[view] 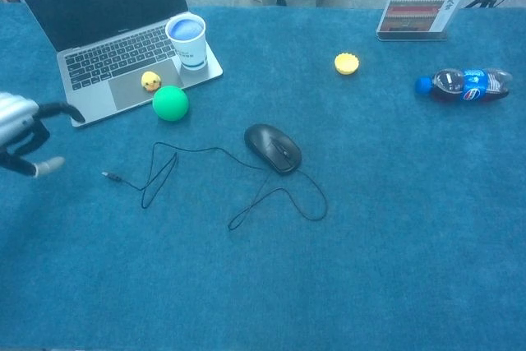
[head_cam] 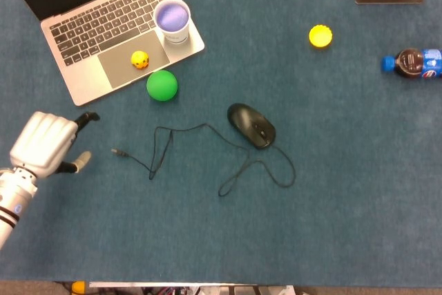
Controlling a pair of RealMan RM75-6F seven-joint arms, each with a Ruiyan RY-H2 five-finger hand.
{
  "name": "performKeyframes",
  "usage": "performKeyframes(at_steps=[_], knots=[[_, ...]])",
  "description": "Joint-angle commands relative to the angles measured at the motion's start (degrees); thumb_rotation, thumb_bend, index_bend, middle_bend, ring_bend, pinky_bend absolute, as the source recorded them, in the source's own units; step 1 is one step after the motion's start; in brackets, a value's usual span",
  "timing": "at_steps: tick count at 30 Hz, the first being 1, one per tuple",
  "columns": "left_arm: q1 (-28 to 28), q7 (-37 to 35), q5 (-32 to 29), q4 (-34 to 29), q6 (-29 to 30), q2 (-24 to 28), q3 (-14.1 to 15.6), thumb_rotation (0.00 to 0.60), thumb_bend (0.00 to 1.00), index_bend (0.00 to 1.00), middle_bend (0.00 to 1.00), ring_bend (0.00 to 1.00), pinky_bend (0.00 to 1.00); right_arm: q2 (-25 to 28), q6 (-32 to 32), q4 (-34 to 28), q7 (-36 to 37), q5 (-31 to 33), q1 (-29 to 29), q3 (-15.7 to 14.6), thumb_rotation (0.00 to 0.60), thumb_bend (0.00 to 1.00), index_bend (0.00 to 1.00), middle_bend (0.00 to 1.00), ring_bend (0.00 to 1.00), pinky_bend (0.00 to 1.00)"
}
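Head view shows the left hand (head_cam: 43, 144), released and holding nothing, just left of the thin black cable's plug end (head_cam: 117, 151) on the blue table (head_cam: 345, 205).
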Motion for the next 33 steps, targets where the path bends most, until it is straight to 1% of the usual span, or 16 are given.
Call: performKeyframes(at_steps=[1, 5, 11, 12, 14, 16, 21, 25, 29, 33], knots=[[-0.41, 0.38, -0.75, 0.83, -1.18, -0.84, 0.63, 0.528, 0.32, 0.27, 0.86, 0.89, 0.83, 0.01, 0.08, -0.03, 0.08, -0.02, 0.00, 0.02, 0.600, 0.37, 0.61, 0.45, 0.36, 0.42], [-0.77, 1.05, -1.67, 1.62, -2.29, -2.26, 0.98, 0.519, 0.27, 0.30, 0.86, 0.89, 0.83, -0.13, -0.01, 0.13, 0.33, 0.03, 0.04, -0.03, 0.600, 0.37, 0.61, 0.45, 0.35, 0.42], [-1.25, 1.20, -2.96, 3.53, -3.39, -5.23, 1.17, 0.529, 0.26, 0.39, 0.87, 0.90, 0.83, -0.30, -0.11, 0.55, 0.70, 0.18, -0.03, -0.19, 0.600, 0.37, 0.61, 0.45, 0.35, 0.42], [-1.37, 1.31, -3.42, 3.78, -3.76, -5.82, 1.17, 0.539, 0.26, 0.39, 0.88, 0.90, 0.83, -0.35, -0.13, 0.66, 0.81, 0.24, -0.05, -0.21, 0.600, 0.37, 0.61, 0.45, 0.35, 0.42], [-1.59, 1.40, -4.02, 4.21, -4.31, -6.69, 1.15, 0.584, 0.26, 0.40, 0.88, 0.91, 0.83, -0.43, -0.14, 0.83, 0.97, 0.30, -0.10, -0.26, 0.600, 0.37, 0.61, 0.45, 0.35, 0.42], [-1.91, 1.64, -4.84, 4.88, -5.08, -7.62, 1.09, 0.600, 0.26, 0.41, 0.88, 0.91, 0.83, -0.52, -0.21, 1.04, 1.14, 0.37, -0.14, -0.33, 0.600, 0.37, 0.61, 0.45, 0.35, 0.42], [-2.72, 2.25, -6.71, 5.49, -6.24, -8.99, 0.55, 0.600, 0.26, 0.41, 0.88, 0.91, 0.83, -0.48, -0.29, 1.38, 1.32, 0.70, -0.30, -0.41, 0.600, 0.37, 0.61, 0.45, 0.35, 0.42], [-3.34, 2.81, -7.95, 5.22, -6.54, -9.13, -0.11, 0.598, 0.26, 0.40, 0.88, 0.91, 0.83, -0.54, -0.43, 1.61, 1.48, 0.90, -0.37, -0.49, 0.600, 0.37, 0.61, 0.45, 0.35, 0.42], [-3.97, 3.05, -9.12, 4.21, -7.64, -8.85, -0.09, 0.560, 0.26, 0.40, 0.88, 0.91, 0.83, -0.73, -0.59, 2.00, 1.72, 1.16, -0.41, -0.50, 0.600, 0.37, 0.61, 0.45, 0.35, 0.42], [-4.48, 3.42, -9.85, 4.03, -8.47, -9.27, 0.14, 0.556, 0.26, 0.41, 0.88, 0.91, 0.83, -0.89, -0.58, 2.47, 2.07, 1.25, -0.46, -0.50, 0.600, 0.37, 0.61, 0.45, 0.35, 0.42]])
